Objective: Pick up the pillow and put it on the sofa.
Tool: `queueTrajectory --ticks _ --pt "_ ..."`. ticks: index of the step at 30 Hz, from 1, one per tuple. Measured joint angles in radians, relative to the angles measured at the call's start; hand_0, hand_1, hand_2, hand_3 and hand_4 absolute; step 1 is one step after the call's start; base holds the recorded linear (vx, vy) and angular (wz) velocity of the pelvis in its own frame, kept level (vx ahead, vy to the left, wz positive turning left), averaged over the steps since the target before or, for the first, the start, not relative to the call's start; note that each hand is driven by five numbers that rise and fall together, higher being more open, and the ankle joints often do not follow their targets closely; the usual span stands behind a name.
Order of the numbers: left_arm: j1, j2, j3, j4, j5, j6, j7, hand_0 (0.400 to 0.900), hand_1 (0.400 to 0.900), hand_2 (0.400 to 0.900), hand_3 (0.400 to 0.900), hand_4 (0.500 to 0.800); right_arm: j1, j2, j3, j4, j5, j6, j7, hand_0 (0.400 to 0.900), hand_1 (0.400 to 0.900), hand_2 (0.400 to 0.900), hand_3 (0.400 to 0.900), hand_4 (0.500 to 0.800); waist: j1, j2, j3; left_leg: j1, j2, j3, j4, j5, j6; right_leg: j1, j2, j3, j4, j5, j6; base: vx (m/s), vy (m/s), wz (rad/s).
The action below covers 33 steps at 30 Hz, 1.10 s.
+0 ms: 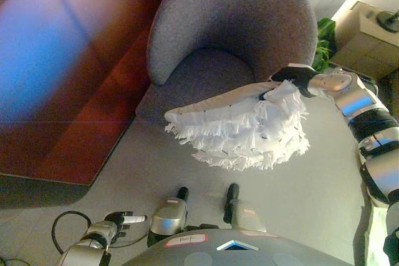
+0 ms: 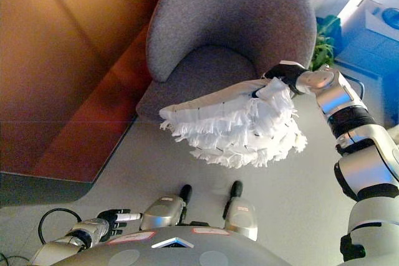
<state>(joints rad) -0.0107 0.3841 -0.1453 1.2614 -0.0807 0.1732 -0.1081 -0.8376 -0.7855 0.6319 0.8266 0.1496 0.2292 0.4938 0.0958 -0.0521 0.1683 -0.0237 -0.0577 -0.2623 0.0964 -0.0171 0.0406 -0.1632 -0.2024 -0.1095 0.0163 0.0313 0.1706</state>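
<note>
The right hand (image 1: 292, 79) grips the white fringed pillow (image 1: 240, 128) (held in air) over the grey sofa's (image 1: 230, 23) front edge; the left hand (image 1: 118, 221) hangs relaxed.

Silver-grey arms with black bands, dark hands, white-tipped fingers (image 1: 138, 218).

Pillow (image 2: 234, 126) in right hand (image 2: 283, 76)

Grey floor (image 1: 312, 185), potted plant (image 1: 323, 42)
</note>
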Motion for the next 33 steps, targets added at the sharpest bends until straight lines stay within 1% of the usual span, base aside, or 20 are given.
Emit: queueTrajectory --ticks 2,3,4,5,6,7,8,9,10,11,12,13,14,16,19,21,22,26,29,33 --pt "0.009 0.000 0.000 0.008 -0.001 -0.006 0.002 0.900 0.900 0.900 0.900 0.800 -0.015 -0.005 0.000 0.052 0.003 0.000 0.027 0.400 0.400 0.400 0.400 0.500 -0.009 -0.012 -0.007 0.012 -0.002 -0.051 -0.002 -0.019 -0.027 0.023 0.002 -0.005 -0.034 0.007 -0.010 0.33 -0.248 0.33" --pt "0.018 0.002 0.006 0.010 -0.001 -0.011 0.004 0.900 0.900 0.900 0.900 0.800 -0.027 -0.009 0.000 0.074 0.003 0.000 0.048 0.400 0.400 0.400 0.400 0.500 -0.006 -0.026 -0.016 0.018 -0.002 -0.054 -0.008 -0.028 -0.042 0.040 0.003 -0.010 -0.034 0.004 -0.014 0.28 -0.147 0.38" --pt "0.024 -0.002 0.015 0.019 -0.002 -0.014 0.007 0.900 0.900 0.900 0.900 0.800 -0.038 -0.014 0.003 0.085 0.002 0.000 0.063 0.400 0.400 0.400 0.400 0.500 -0.008 -0.032 -0.022 0.021 0.010 -0.046 -0.006 -0.042 -0.062 0.059 0.012 -0.007 -0.045 0.060 -0.052 0.29 -0.163 0.49" --pt "0.032 -0.008 0.018 0.033 -0.001 -0.018 0.008 0.900 0.900 0.900 0.900 0.800 -0.053 -0.014 0.006 0.110 0.002 -0.003 0.076 0.400 0.400 0.400 0.400 0.500 -0.008 -0.025 -0.026 0.023 0.047 0.001 0.013 -0.063 -0.092 0.067 0.028 -0.025 -0.031 0.107 -0.090 0.28 -0.230 0.49" --pt "0.037 -0.023 0.019 0.037 -0.002 -0.019 0.011 0.900 0.900 0.900 0.900 0.800 -0.060 -0.021 0.014 0.130 0.000 -0.004 0.081 0.400 0.400 0.400 0.400 0.500 -0.008 -0.004 -0.030 0.010 0.091 0.051 0.069 -0.087 -0.120 0.088 0.059 -0.051 -0.027 0.100 -0.104 0.27 -0.295 0.62" --pt "0.045 -0.032 0.020 0.034 -0.002 -0.019 0.013 0.900 0.900 0.900 0.900 0.800 -0.060 -0.026 0.015 0.145 -0.001 -0.003 0.081 0.400 0.400 0.400 0.400 0.500 0.002 -0.001 -0.029 -0.017 0.106 0.091 0.139 -0.097 -0.127 0.108 0.076 -0.066 -0.034 0.096 -0.124 0.23 -0.277 0.94" --pt "0.046 -0.040 0.019 0.032 0.000 -0.019 0.008 0.900 0.900 0.900 0.900 0.800 -0.059 -0.040 0.018 0.154 -0.001 0.003 0.082 0.400 0.400 0.400 0.400 0.500 0.016 -0.011 -0.021 -0.089 0.115 0.148 0.259 -0.097 -0.138 0.143 0.085 -0.086 -0.074 0.097 -0.142 0.26 -0.236 0.92" --pt "0.049 -0.047 0.018 0.026 0.006 -0.019 0.003 0.900 0.900 0.900 0.900 0.800 -0.060 -0.056 0.025 0.158 -0.002 0.012 0.080 0.400 0.400 0.400 0.400 0.500 0.032 -0.012 -0.017 -0.132 0.133 0.209 0.296 -0.083 -0.134 0.172 0.093 -0.118 -0.104 0.101 -0.154 0.20 -0.154 0.88" --pt "0.048 -0.053 0.012 0.020 0.009 -0.021 -0.008 0.900 0.900 0.900 0.900 0.800 -0.061 -0.071 0.027 0.174 -0.002 0.021 0.077 0.400 0.400 0.400 0.400 0.500 0.035 -0.011 -0.017 -0.155 0.148 0.258 0.268 -0.081 -0.132 0.178 0.098 -0.153 -0.103 0.084 -0.161 0.15 -0.089 0.54" --pt "0.048 -0.056 -0.001 0.001 0.009 -0.020 -0.021 0.900 0.900 0.900 0.900 0.800 -0.065 -0.091 0.027 0.198 -0.001 0.034 0.077 0.400 0.400 0.400 0.400 0.500 0.038 -0.005 -0.017 -0.169 0.166 0.287 0.225 -0.055 -0.131 0.186 0.105 -0.192 -0.101 0.071 -0.170 0.14 -0.046 0.41" --pt "0.051 -0.056 -0.001 -0.016 0.009 -0.020 -0.022 0.900 0.900 0.900 0.900 0.800 -0.067 -0.103 0.027 0.207 -0.003 0.049 0.076 0.400 0.400 0.400 0.400 0.500 0.047 -0.001 -0.015 -0.169 0.178 0.292 0.187 -0.038 -0.132 0.194 0.114 -0.204 -0.103 0.065 -0.171 0.20 -0.033 0.24" --pt "0.060 -0.057 -0.002 -0.020 0.007 -0.019 -0.022 0.900 0.900 0.900 0.900 0.800 -0.081 -0.103 0.027 0.231 0.000 0.056 0.077 0.400 0.400 0.400 0.400 0.500 0.047 -0.001 -0.016 -0.154 0.179 0.288 0.137 -0.023 -0.132 0.202 0.118 -0.214 -0.103 0.057 -0.170 0.24 -0.041 0.24" --pt "0.072 -0.065 -0.003 -0.014 0.008 -0.016 -0.021 0.900 0.900 0.900 0.900 0.800 -0.113 -0.103 0.027 0.284 0.001 0.056 0.080 0.400 0.400 0.400 0.400 0.500 0.045 0.009 -0.016 -0.123 0.183 0.287 0.066 0.003 -0.145 0.212 0.120 -0.227 -0.103 0.049 -0.165 0.22 -0.050 0.26" --pt "0.097 -0.088 -0.003 -0.011 0.008 -0.021 -0.019 0.900 0.900 0.900 0.900 0.800 -0.194 -0.116 0.027 0.385 -0.010 0.069 0.083 0.400 0.400 0.400 0.400 0.500 0.048 0.056 -0.029 -0.071 0.193 0.290 -0.026 0.066 -0.150 0.214 0.139 -0.235 -0.103 0.037 -0.149 0.19 -0.051 0.17" --pt "0.096 -0.081 -0.002 -0.011 0.010 -0.034 0.000 0.900 0.900 0.900 0.900 0.800 -0.274 -0.154 0.027 0.465 -0.028 0.085 0.085 0.400 0.400 0.400 0.400 0.500 0.050 0.045 -0.023 -0.054 0.160 0.279 -0.095 0.092 -0.129 0.212 0.114 -0.210 -0.103 0.031 -0.125 0.17 -0.053 0.18" --pt "0.096 -0.071 0.009 -0.012 0.010 -0.046 -0.001 0.900 0.900 0.900 0.900 0.800 -0.306 -0.176 0.023 0.468 -0.039 0.092 0.083 0.400 0.400 0.400 0.400 0.500 0.069 0.045 -0.023 -0.045 0.147 0.272 -0.115 0.098 -0.121 0.215 0.102 -0.200 -0.103 0.025 -0.114 0.11 -0.041 0.17" --pt "0.096 -0.062 0.012 -0.012 0.014 -0.049 -0.001 0.900 0.900 0.900 0.900 0.800 -0.318 -0.179 0.023 0.468 -0.042 0.092 0.077 0.900 0.900 0.900 0.900 0.800 0.080 0.045 -0.023 -0.043 0.145 0.268 -0.120 0.098 -0.121 0.216 0.100 -0.201 -0.103 0.023 -0.111 0.06 -0.040 0.12" --pt "0.098 -0.030 0.014 -0.013 0.031 -0.054 -0.004 0.900 0.900 0.900 0.900 0.800 -0.353 -0.179 0.023 0.469 -0.049 0.112 0.045 0.900 0.900 0.900 0.900 0.800 0.113 0.055 -0.029 -0.057 0.148 0.252 -0.124 0.104 -0.124 0.211 0.100 -0.201 -0.104 0.015 -0.104 -0.05 -0.035 0.08" --pt "0.101 -0.028 0.014 -0.013 0.031 -0.054 -0.013 0.900 0.900 0.900 0.900 0.800 -0.372 -0.179 0.023 0.470 -0.049 0.119 0.014 0.900 0.900 0.900 0.900 0.800 0.129 0.063 -0.034 -0.079 0.153 0.241 -0.137 0.122 -0.128 0.188 0.105 -0.202 -0.103 0.016 -0.107 -0.04 -0.016 0.00" --pt "0.122 -0.028 0.014 -0.013 0.030 -0.059 -0.016 0.900 0.900 0.900 0.900 0.800 -0.373 -0.179 0.023 0.470 -0.079 0.119 0.004 0.900 0.900 0.900 0.900 0.800 0.134 0.063 -0.034 -0.080 0.152 0.238 -0.139 0.125 -0.128 0.188 0.104 -0.203 -0.103 0.016 -0.107 0.03 -0.020 -0.05"
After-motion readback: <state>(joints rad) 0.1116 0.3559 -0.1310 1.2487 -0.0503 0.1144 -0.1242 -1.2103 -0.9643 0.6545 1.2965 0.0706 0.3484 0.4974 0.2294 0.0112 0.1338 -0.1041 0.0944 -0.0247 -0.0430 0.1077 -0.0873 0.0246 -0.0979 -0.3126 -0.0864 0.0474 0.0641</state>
